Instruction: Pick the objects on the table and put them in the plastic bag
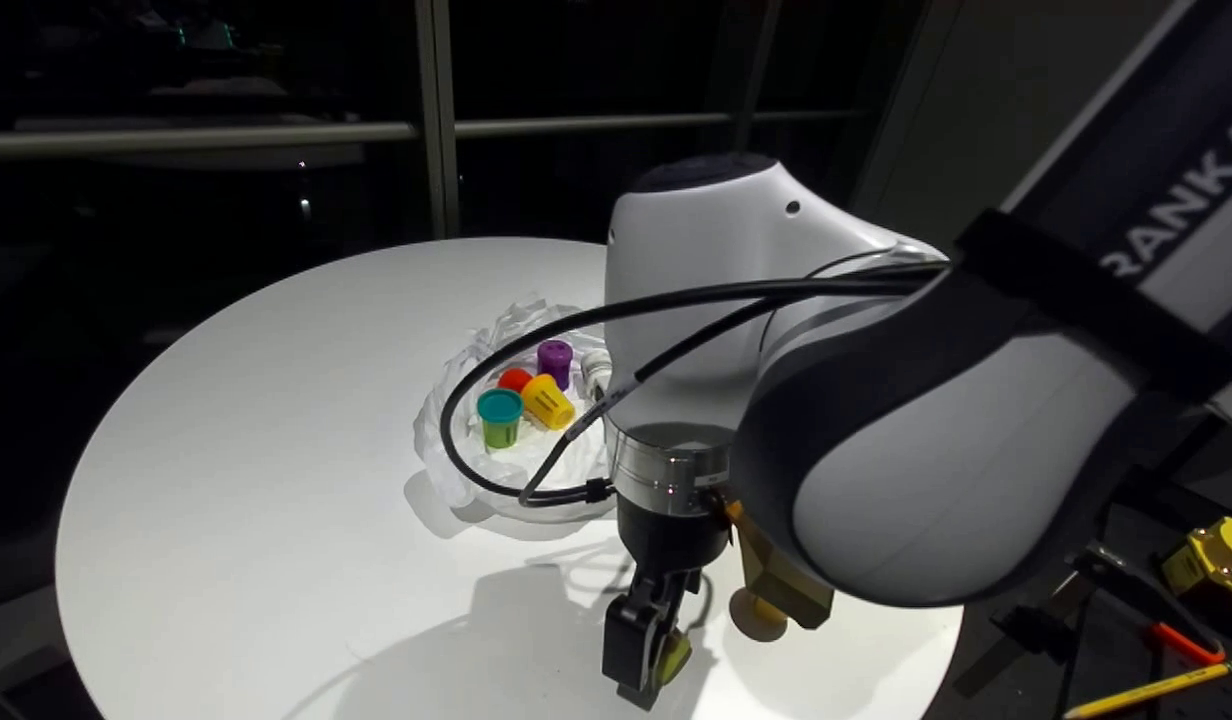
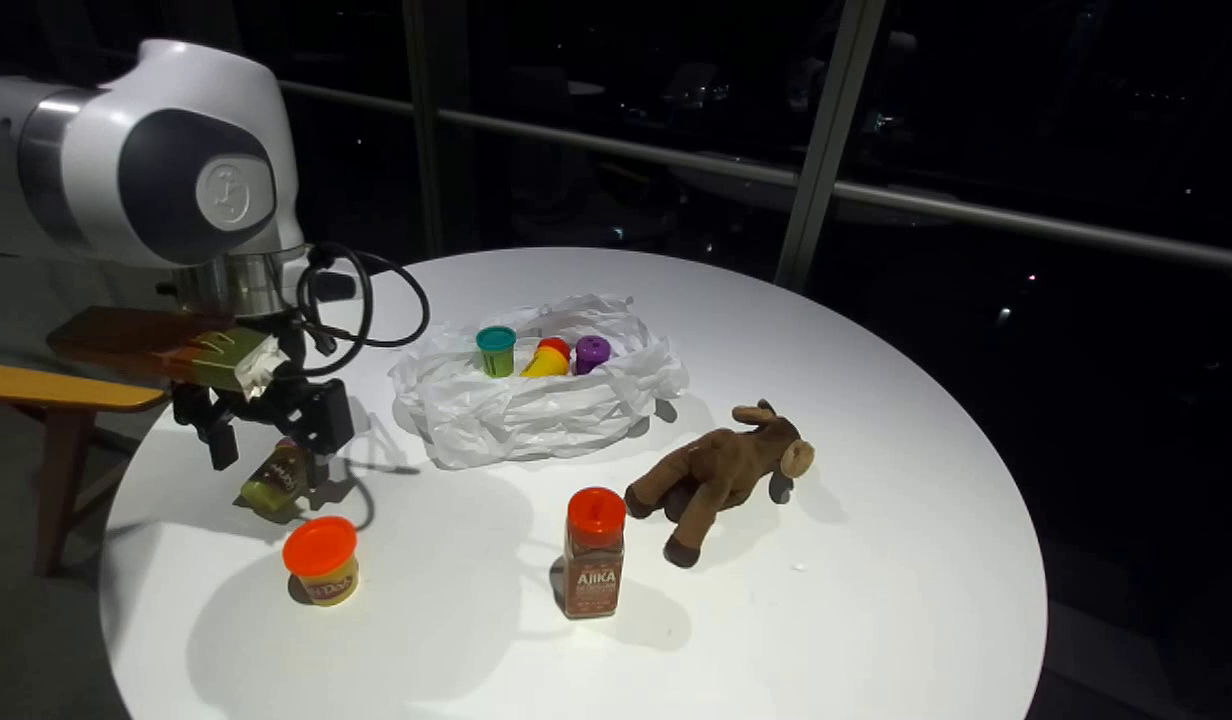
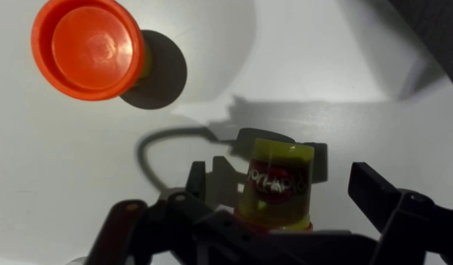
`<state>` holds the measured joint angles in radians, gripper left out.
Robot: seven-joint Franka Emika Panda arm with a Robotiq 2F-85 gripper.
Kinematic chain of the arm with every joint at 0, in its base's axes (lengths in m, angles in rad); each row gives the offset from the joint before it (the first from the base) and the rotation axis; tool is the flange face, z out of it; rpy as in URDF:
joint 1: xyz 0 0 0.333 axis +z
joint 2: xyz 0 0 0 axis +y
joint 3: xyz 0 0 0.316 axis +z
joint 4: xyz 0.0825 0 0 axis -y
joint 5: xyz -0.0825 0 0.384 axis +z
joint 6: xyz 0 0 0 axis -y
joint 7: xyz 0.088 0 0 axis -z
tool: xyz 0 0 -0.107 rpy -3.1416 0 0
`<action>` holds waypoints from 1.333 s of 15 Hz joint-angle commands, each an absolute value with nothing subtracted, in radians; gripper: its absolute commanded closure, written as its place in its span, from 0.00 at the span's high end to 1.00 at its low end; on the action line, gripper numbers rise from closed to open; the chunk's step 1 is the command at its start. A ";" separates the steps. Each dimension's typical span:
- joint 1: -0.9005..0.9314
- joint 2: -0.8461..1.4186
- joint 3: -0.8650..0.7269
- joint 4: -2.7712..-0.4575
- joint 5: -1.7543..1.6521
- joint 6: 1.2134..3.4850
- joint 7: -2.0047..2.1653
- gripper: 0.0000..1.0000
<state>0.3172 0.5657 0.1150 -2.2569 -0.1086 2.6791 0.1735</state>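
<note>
A yellow-green Play-Doh tub (image 2: 273, 483) lies on its side on the white table. My gripper (image 3: 279, 178) is open, with its fingers apart on either side of this tub (image 3: 278, 184), low over the table. An upright tub with an orange lid (image 2: 321, 560) stands beside it, also in the wrist view (image 3: 92, 48). A red-capped Ajika spice jar (image 2: 594, 565) and a brown plush animal (image 2: 721, 470) are also on the table. The white plastic bag (image 2: 516, 425) lies spread open, holding a teal-lidded tub (image 1: 500, 420), a yellow tub (image 1: 548, 402), a purple item (image 1: 554, 360) and a white item (image 1: 595, 370).
The round white table (image 1: 226, 480) has a dark room around it. A cable (image 1: 456, 420) loops out from the wrist. A yellow tool (image 1: 1216, 560) and a pencil (image 1: 1151, 690) lie on a dark surface beside the table. A wooden stool (image 2: 66, 385) stands beyond the edge.
</note>
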 commanded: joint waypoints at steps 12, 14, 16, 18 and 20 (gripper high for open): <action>0.369 0.550 0.047 -2.232 -0.139 2.727 0.207 0.19; 0.405 0.486 -0.007 -2.224 -0.161 2.695 0.271 0.19; 0.431 0.430 -0.059 -2.192 -0.193 2.696 0.341 0.19; 0.425 0.421 -0.084 -2.121 -0.210 2.716 0.394 0.19; 0.417 0.467 -0.114 -2.028 -0.226 2.753 0.459 0.19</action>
